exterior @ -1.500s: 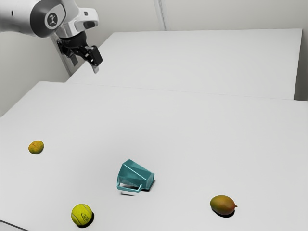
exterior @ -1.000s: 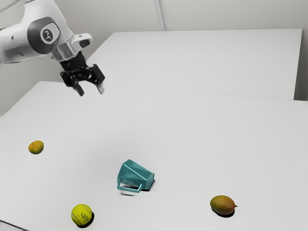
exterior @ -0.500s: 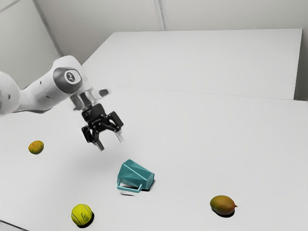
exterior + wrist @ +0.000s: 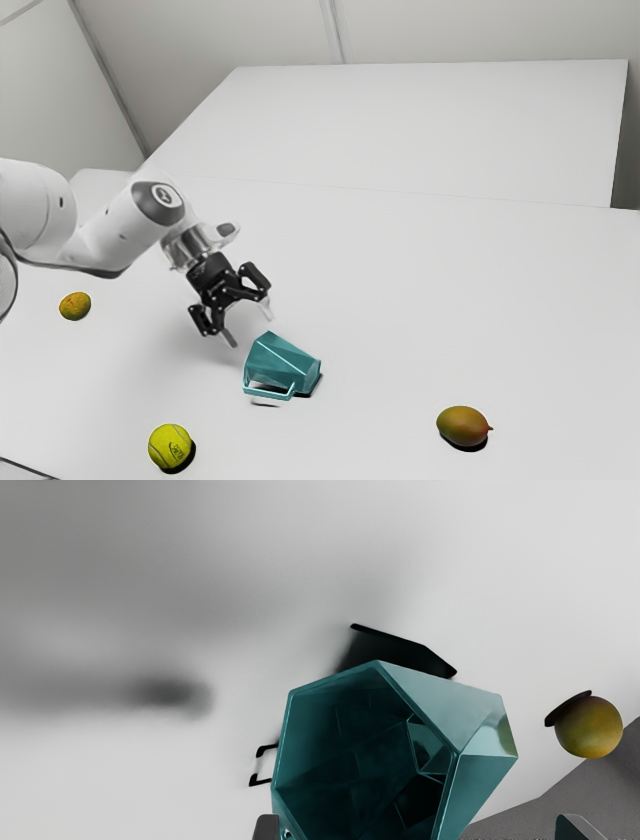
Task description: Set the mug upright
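The teal faceted mug lies on its side on the white table, its handle toward the exterior view's bottom. Just off its mouth end, toward the exterior view's upper left, is my gripper, open and holding nothing. In the wrist view the mug shows its open mouth facing my hand, and the fingertips of my gripper stand wide apart with the mug's near part between them in the picture. Contact between fingers and mug cannot be made out.
A tennis ball rests near the exterior view's bottom left, and a yellow fruit lies farther up the view, to the left. The mango sits to the right of the mug in the exterior view. The white table stretches behind them.
From the exterior view's upper left, my hand has come down and toward its right, close to the mug. The mug, ball and fruits have kept their places.
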`<state>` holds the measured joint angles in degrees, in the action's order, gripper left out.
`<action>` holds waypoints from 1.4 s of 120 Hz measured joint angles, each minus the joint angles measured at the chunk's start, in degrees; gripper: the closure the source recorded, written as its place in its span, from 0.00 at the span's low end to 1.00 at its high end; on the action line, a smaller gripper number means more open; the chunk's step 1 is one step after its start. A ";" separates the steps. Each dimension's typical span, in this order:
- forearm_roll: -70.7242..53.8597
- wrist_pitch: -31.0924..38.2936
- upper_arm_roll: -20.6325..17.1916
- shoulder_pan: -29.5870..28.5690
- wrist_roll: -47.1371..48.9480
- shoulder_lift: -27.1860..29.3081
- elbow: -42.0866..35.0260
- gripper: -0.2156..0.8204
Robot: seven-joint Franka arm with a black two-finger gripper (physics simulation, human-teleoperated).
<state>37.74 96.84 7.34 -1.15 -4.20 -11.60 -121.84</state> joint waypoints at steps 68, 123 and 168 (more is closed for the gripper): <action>9.81 1.89 -2.21 0.50 -1.20 -4.69 0.36 0.37; 10.01 2.40 -3.56 0.55 -1.11 -4.62 1.64 0.91; -0.08 4.60 -7.30 1.72 -0.03 -0.56 5.12 0.95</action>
<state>37.66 101.44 0.04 0.57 -4.23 -12.16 -116.72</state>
